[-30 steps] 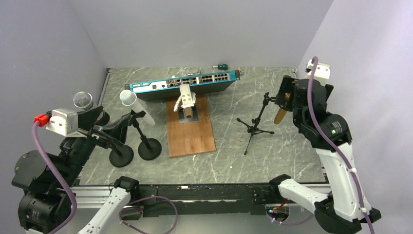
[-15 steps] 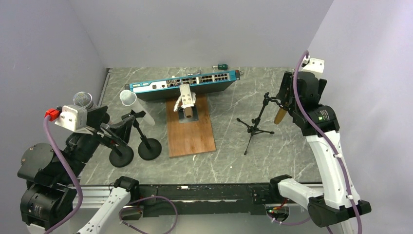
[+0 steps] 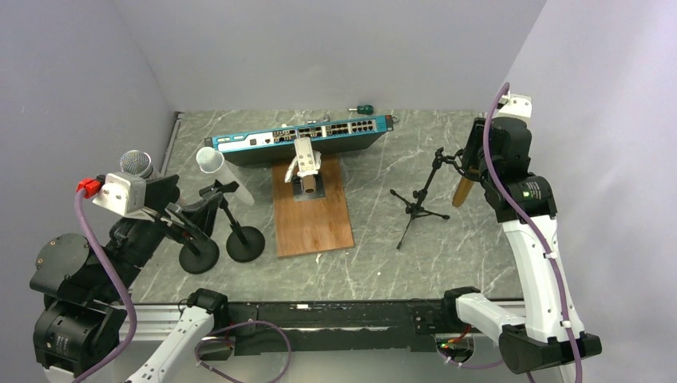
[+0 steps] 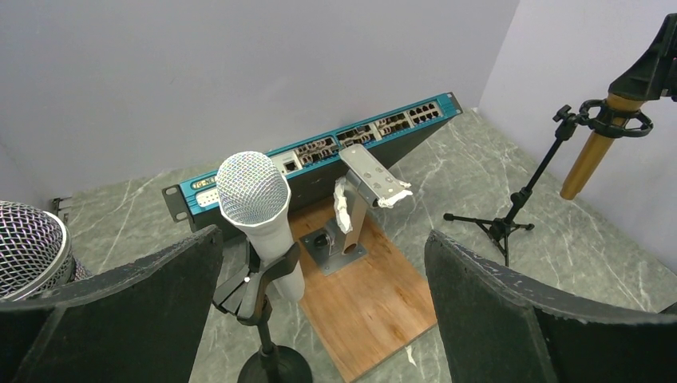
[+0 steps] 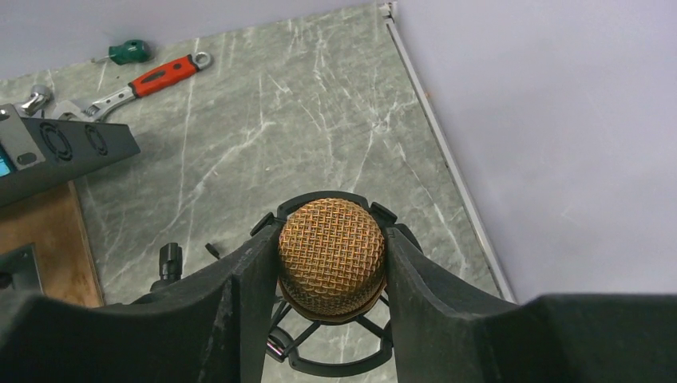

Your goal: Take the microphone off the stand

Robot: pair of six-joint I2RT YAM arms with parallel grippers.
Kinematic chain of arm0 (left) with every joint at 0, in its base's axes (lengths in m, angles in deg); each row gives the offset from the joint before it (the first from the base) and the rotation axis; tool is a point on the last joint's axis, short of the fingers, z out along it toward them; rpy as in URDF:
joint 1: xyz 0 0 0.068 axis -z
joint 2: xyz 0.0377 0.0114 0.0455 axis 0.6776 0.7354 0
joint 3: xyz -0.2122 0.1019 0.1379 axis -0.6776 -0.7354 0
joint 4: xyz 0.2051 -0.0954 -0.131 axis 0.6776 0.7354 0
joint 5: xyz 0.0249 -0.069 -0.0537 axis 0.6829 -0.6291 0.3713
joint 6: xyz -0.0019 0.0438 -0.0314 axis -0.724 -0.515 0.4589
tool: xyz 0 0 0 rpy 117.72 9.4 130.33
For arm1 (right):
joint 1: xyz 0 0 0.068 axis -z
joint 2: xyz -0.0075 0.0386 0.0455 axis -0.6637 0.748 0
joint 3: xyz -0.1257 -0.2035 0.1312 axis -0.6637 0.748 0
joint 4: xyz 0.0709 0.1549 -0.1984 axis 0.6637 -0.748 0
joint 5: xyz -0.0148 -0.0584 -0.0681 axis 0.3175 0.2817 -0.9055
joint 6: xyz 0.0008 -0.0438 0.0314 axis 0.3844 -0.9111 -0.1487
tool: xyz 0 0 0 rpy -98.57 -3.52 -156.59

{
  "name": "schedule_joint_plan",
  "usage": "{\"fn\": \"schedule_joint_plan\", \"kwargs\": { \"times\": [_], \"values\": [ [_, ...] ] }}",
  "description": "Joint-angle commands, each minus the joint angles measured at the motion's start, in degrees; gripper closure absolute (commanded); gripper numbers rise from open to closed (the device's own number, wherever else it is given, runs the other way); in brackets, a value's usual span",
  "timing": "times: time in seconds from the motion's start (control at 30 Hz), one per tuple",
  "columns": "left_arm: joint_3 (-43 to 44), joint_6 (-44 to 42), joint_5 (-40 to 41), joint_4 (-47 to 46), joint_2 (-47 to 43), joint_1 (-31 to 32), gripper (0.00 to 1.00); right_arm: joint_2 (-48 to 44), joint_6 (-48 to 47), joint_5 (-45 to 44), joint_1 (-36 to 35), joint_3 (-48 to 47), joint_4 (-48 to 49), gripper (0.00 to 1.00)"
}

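Observation:
The microphone [image 3: 461, 192] is gold, with a mesh head [image 5: 331, 255]. It hangs in a black ring mount [image 5: 338, 365] at the top of a thin tripod stand [image 3: 415, 209], far right on the table. My right gripper [image 5: 331, 242] is above it, with both fingers pressed on the sides of the mesh head. From above, the right gripper [image 3: 471, 156] hides the head and only the gold body shows below it. In the left wrist view the microphone [image 4: 587, 163] still sits in the stand [image 4: 519, 199]. My left gripper [image 4: 323, 235] is open, far left, holding nothing.
A white microphone [image 3: 222, 171] and a silver-headed one [image 3: 136, 163] sit on round-base stands by my left gripper. A blue network switch [image 3: 303, 136] lies at the back. A wooden board [image 3: 315, 219] carries a metal bracket. A red wrench [image 5: 156, 76] and green screwdriver [image 5: 132, 52] lie behind the switch.
My right gripper has closed from wide open onto the gold mesh head. The right arm shifted slightly, and the stand top moved a little with it. The left arm barely moved.

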Motion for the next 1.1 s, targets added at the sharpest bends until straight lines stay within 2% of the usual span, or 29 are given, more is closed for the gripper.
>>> {"fn": "schedule_joint_plan", "kwargs": {
  "times": [0.0,0.1,0.23,0.33,0.63,0.83,1.07],
  "values": [
    [2.1,-0.3,-0.8,-0.6,1.0,-0.2,0.01,-0.1,-2.6,0.9,0.5,-1.7,0.7,0.55],
    [2.4,-0.5,-0.4,-0.6,1.0,-0.2,0.01,0.3,-3.0,1.3,0.5,-4.8,0.1,0.6],
    [2.1,-0.3,-0.6,-1.1,0.7,-0.2,0.01,1.2,-3.5,1.7,0.4,-9.6,-1.0,0.73],
    [1.9,-0.5,-0.4,-0.8,0.6,-0.2,0.01,2.1,-3.9,2.1,0.5,-13.3,-2.2,0.78],
    [1.7,-0.8,0.5,-0.6,-0.2,-0.3,0.01,5.6,-5.3,3.4,0.5,-29.2,-6.1,1.0],
    [1.8,-0.6,0.5,-0.7,-0.4,-0.2,0.01,6.1,-5.0,5.9,0.4,-36.6,-5.9,1.0],
    [1.3,0.0,0.5,-0.9,-0.9,-0.2,0.01,5.6,-1.6,15.2,0.4,-40.3,-5.4,1.0]
  ]
}}
